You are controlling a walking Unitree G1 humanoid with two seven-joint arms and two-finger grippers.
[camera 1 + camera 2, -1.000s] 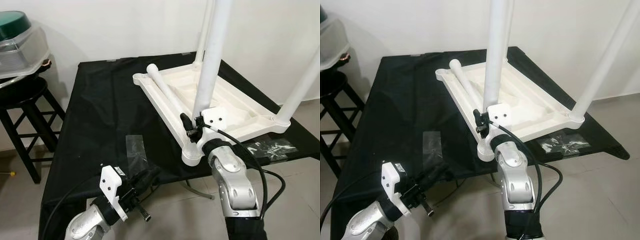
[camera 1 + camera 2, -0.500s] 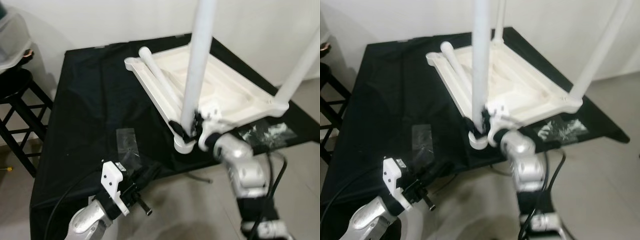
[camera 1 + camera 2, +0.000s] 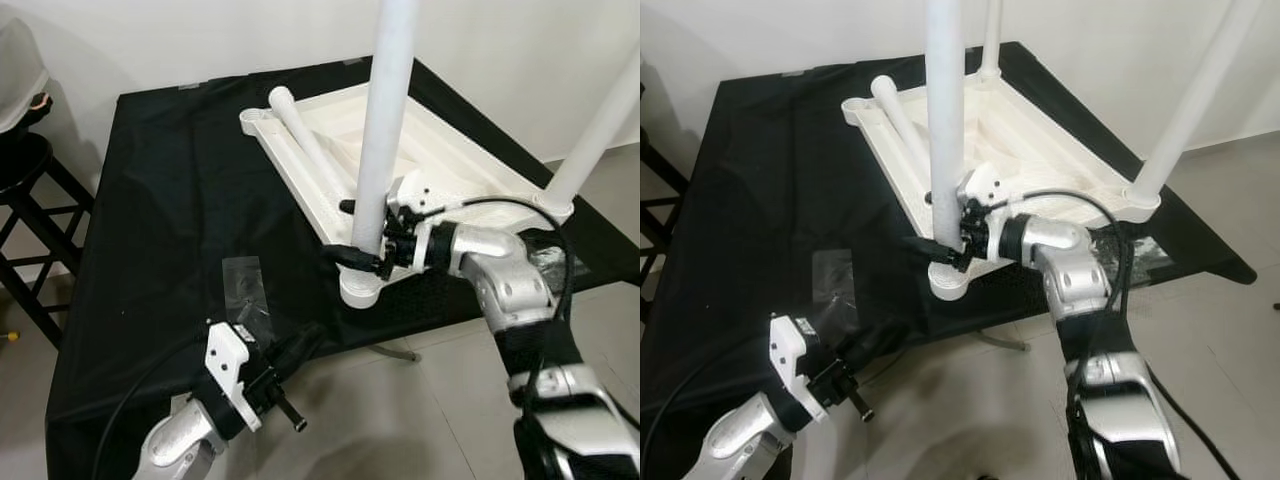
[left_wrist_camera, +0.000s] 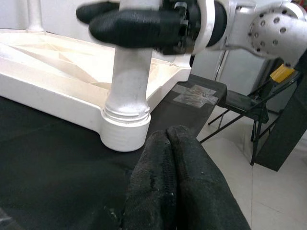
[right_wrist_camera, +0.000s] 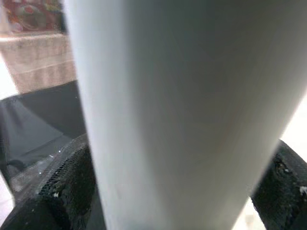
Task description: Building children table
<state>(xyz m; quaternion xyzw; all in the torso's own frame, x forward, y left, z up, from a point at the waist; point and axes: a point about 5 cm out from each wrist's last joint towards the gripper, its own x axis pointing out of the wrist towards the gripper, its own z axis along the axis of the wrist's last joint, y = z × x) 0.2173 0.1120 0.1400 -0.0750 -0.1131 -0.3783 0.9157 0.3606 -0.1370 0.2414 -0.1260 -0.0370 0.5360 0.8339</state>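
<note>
Right gripper (image 3: pixel 362 232): clamping the near white leg (image 3: pixel 383 120) just above its socket — reaching in from the side now, where a second ago its arm was coming up from below.
Leg: standing upright in the near corner of the upturned white tabletop (image 3: pixel 470 165), which is lying on the black cloth (image 3: pixel 160 200).
Loose leg (image 3: pixel 310 150): lying flat inside the tabletop.
Left gripper (image 4: pixel 168 158): fingers pressed together, empty, hovering at the cloth's near edge — as before.
Stool (image 3: pixel 25 185): standing beside the cloth, on the robot's left.

head: high, looking down | wrists: close on table leg (image 4: pixel 125 86)
</note>
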